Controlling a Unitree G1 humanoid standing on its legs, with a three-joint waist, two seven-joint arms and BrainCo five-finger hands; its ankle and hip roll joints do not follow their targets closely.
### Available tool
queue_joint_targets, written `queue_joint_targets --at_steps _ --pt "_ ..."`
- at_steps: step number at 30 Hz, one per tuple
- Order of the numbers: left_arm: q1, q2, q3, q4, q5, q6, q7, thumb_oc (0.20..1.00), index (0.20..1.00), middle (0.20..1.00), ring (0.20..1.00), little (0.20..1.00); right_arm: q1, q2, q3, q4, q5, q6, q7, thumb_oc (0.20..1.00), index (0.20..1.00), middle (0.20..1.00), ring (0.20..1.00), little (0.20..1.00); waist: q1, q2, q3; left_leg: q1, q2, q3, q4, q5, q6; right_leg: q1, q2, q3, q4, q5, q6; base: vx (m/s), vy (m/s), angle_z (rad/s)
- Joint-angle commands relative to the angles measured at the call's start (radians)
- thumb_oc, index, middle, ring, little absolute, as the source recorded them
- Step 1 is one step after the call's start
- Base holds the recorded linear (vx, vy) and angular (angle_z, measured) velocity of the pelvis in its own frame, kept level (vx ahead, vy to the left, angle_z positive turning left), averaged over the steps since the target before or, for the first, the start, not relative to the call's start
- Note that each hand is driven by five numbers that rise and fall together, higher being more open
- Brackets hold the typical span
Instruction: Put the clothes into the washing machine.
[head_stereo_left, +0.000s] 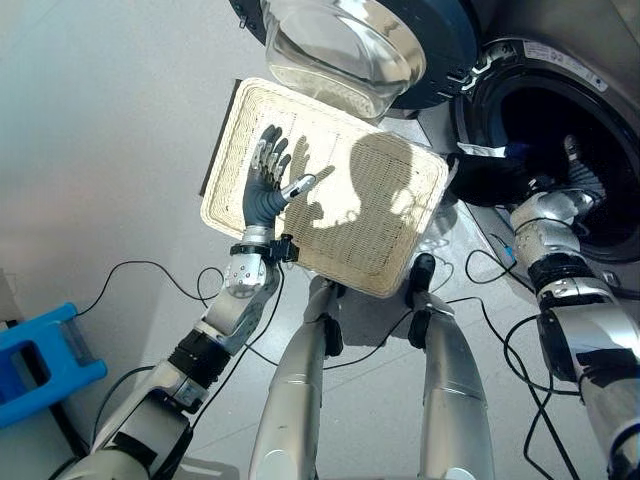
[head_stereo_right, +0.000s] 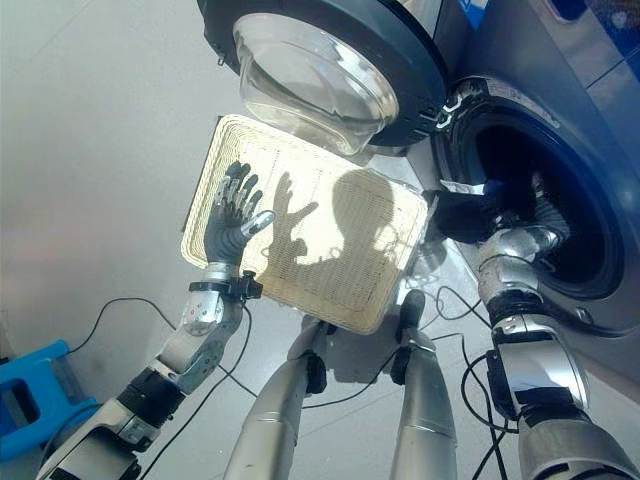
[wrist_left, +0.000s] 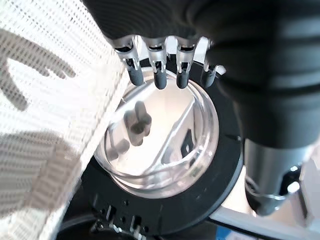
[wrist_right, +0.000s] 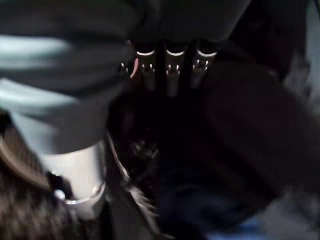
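A dark garment lies bunched over the lower left lip of the washing machine's drum opening. My right hand reaches inside the drum just past the garment, its fingers straight and pointing into the dark, with dark cloth around them. The white woven basket stands on the floor with nothing in it. My left hand hovers open above the basket's left part, fingers spread and holding nothing.
The washer's round door with its glass bowl hangs open just beyond the basket's far edge. A blue plastic crate sits on the grey floor at the lower left.
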Motion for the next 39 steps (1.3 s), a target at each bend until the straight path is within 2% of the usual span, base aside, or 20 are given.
queue_joint_targets --at_steps 1,4,6,7,8,9,10,11,14,20,25,31,32,33,34,36,37,38,39 --pt "-0.004 -0.048 0.007 0.008 0.041 -0.084 -0.009 1.0 1.0 1.0 1.0 1.0 0.027 -0.03 0.014 -0.003 -0.208 0.021 -0.14 1.0 1.0 1.0 1.0 1.0 0.009 0.042 -0.018 0.013 -0.03 0.047 0.177 -0.231 -0.037 0.016 0.013 -0.056 -0.012 0.027 0.09 0.0 0.031 0.01" --pt "0.008 -0.069 -0.009 0.055 0.066 -0.082 0.005 1.0 1.0 1.0 1.0 1.0 0.061 0.014 0.04 -0.025 -0.4 0.109 -0.321 1.0 1.0 1.0 1.0 1.0 0.009 0.045 -0.018 0.027 -0.033 0.045 0.172 -0.235 -0.033 0.031 0.012 -0.058 -0.014 0.024 0.093 0.0 0.05 0.0" --pt "0.012 -0.074 -0.017 0.071 0.07 -0.084 0.01 1.0 1.0 1.0 1.0 1.0 0.065 0.025 0.047 -0.024 -0.441 0.125 -0.357 1.0 1.0 1.0 1.0 1.0 0.009 0.046 -0.018 0.032 -0.033 0.045 0.172 -0.235 -0.033 0.035 0.014 -0.056 -0.014 0.022 0.093 0.0 0.04 0.02" --pt "0.016 -0.089 -0.03 0.109 0.091 -0.085 0.023 1.0 1.0 1.0 1.0 1.0 0.074 0.047 0.074 -0.04 -0.53 0.189 -0.424 1.0 1.0 1.0 1.0 1.0 0.009 0.047 -0.018 0.039 -0.037 0.042 0.168 -0.235 -0.032 0.045 0.015 -0.057 -0.019 0.022 0.094 -0.01 0.043 0.02" --pt "0.016 -0.093 -0.031 0.12 0.097 -0.086 0.024 1.0 1.0 1.0 1.0 1.0 0.075 0.051 0.086 -0.046 -0.537 0.205 -0.443 1.0 1.0 1.0 1.0 1.0 0.009 0.046 -0.018 0.041 -0.037 0.042 0.167 -0.234 -0.032 0.048 0.015 -0.057 -0.022 0.022 0.094 -0.02 0.054 0.05" --pt "0.019 -0.099 -0.039 0.145 0.123 -0.083 0.034 1.0 1.0 1.0 1.0 1.0 0.084 0.06 0.117 -0.064 -0.587 0.272 -0.496 1.0 1.0 1.0 1.0 1.0 0.008 0.044 -0.018 0.049 -0.038 0.042 0.163 -0.235 -0.031 0.057 0.015 -0.059 -0.026 0.022 0.095 -0.01 0.025 0.03" --pt "0.019 -0.099 -0.039 0.145 0.123 -0.083 0.034 1.0 1.0 1.0 1.0 1.0 0.084 0.06 0.117 -0.064 -0.587 0.272 -0.496 1.0 1.0 1.0 1.0 1.0 0.008 0.044 -0.018 0.049 -0.038 0.042 0.163 -0.235 -0.031 0.057 0.015 -0.059 -0.026 0.022 0.095 -0.02 0.043 0.03" --pt "0.023 -0.099 -0.053 0.186 0.145 -0.088 0.038 1.0 1.0 1.0 1.0 1.0 0.097 0.067 0.142 -0.063 -0.625 0.336 -0.542 1.0 1.0 1.0 1.0 1.0 0.007 0.041 -0.018 0.063 -0.038 0.04 0.16 -0.236 -0.031 0.071 0.016 -0.059 -0.029 0.021 0.096 0.0 0.0 0.0" --pt "0.034 -0.107 -0.063 0.259 0.165 -0.089 0.027 1.0 1.0 1.0 1.0 1.0 0.133 0.102 0.17 -0.046 -0.631 0.372 -0.593 1.0 1.0 1.0 1.0 1.0 0.005 0.032 -0.018 0.093 -0.034 0.037 0.151 -0.236 -0.03 0.103 0.02 -0.061 -0.036 0.019 0.097 -0.01 0.04 0.05" --pt "0.058 -0.122 -0.065 0.385 0.192 -0.093 -0.018 1.0 1.0 1.0 1.0 1.0 0.203 0.168 0.227 -0.051 -0.661 0.434 -0.578 1.0 1.0 1.0 1.0 1.0 0.0 0.006 -0.018 0.17 -0.029 0.032 0.139 -0.242 -0.03 0.188 0.03 -0.062 -0.056 0.009 0.095 -0.01 0.046 0.04" --pt "0.083 -0.141 -0.053 0.517 0.276 -0.067 -0.023 1.0 1.0 1.0 1.0 1.0 0.283 0.22 0.29 -0.036 -0.64 0.478 -0.492 1.0 1.0 1.0 1.0 1.0 -0.006 -0.026 -0.018 0.268 -0.018 0.018 0.118 -0.237 -0.034 0.293 0.037 -0.056 -0.08 0.004 0.089 0.02 0.061 0.03" --pt "0.083 -0.157 -0.063 0.627 0.378 -0.022 -0.055 1.0 1.0 1.0 1.0 1.0 0.339 0.273 0.345 -0.005 -0.59 0.485 -0.394 1.0 1.0 1.0 1.0 1.0 -0.014 -0.051 -0.018 0.362 -0.014 0.014 0.093 -0.231 -0.039 0.397 0.049 -0.047 -0.12 0.005 0.086 0.02 0.043 -0.01" --pt "0.088 -0.165 -0.078 0.701 0.427 0.007 -0.084 1.0 1.0 1.0 1.0 1.0 0.372 0.289 0.36 0.017 -0.6 0.482 -0.316 1.0 1.0 1.0 1.0 1.0 -0.018 -0.063 -0.018 0.432 -0.009 0.009 0.071 -0.227 -0.044 0.47 0.057 -0.042 -0.145 0.004 0.085 0.15 0.131 -0.07" --pt "0.109 -0.173 -0.098 0.78 0.461 0.061 -0.12 1.0 1.0 1.0 1.0 1.0 0.411 0.296 0.393 0.031 -0.625 0.489 -0.193 1.0 1.0 1.0 1.0 1.0 -0.024 -0.079 -0.043 0.497 -0.001 0.004 0.047 -0.219 -0.051 0.541 0.067 -0.03 -0.18 0.006 0.085 0.16 0.113 -0.08" --pt "0.113 -0.174 -0.1 0.786 0.462 0.067 -0.123 1.0 1.0 1.0 1.0 1.0 0.416 0.297 0.396 0.032 -0.63 0.489 -0.184 1.0 1.0 1.0 1.0 1.0 -0.025 -0.08 -0.047 0.502 0.0 0.004 0.043 -0.218 -0.052 0.547 0.068 -0.029 -0.184 0.006 0.085 0.18 0.091 -0.08" --pt "0.16 -0.188 -0.11 0.87 0.499 0.103 -0.158 1.0 1.0 1.0 1.0 1.0 0.483 0.302 0.436 0.042 -0.685 0.481 -0.046 1.0 1.0 1.0 1.0 1.0 -0.031 -0.102 -0.111 0.577 0.003 -0.006 -0.007 -0.206 -0.059 0.632 0.083 -0.011 -0.245 0.013 0.089 0.27 0.064 -0.21" --pt "0.184 -0.193 -0.11 0.89 0.525 0.099 -0.171 1.0 1.0 1.0 1.0 1.0 0.518 0.302 0.448 0.045 -0.717 0.472 -0.01 1.0 1.0 1.0 1.0 1.0 -0.035 -0.111 -0.139 0.609 0.005 -0.006 -0.031 -0.2 -0.061 0.664 0.091 -0.003 -0.268 0.017 0.091 0.25 0.034 -0.23" --pt "0.184 -0.193 -0.11 0.89 0.525 0.099 -0.171 1.0 1.0 1.0 1.0 1.0 0.518 0.302 0.448 0.045 -0.717 0.472 -0.01 1.0 1.0 1.0 1.0 1.0 -0.035 -0.11 -0.141 0.607 0.005 -0.006 -0.032 -0.198 -0.061 0.663 0.092 -0.003 -0.272 0.019 0.091 0.23 0.011 -0.11" --pt "0.211 -0.197 -0.112 0.898 0.576 0.093 -0.184 1.0 1.0 1.0 1.0 1.0 0.562 0.303 0.466 0.045 -0.756 0.458 0.024 1.0 1.0 1.0 1.0 1.0 -0.038 -0.122 -0.179 0.642 0.006 -0.005 -0.061 -0.191 -0.062 0.702 0.101 0.008 -0.304 0.024 0.093 0.16 0.009 -0.05"
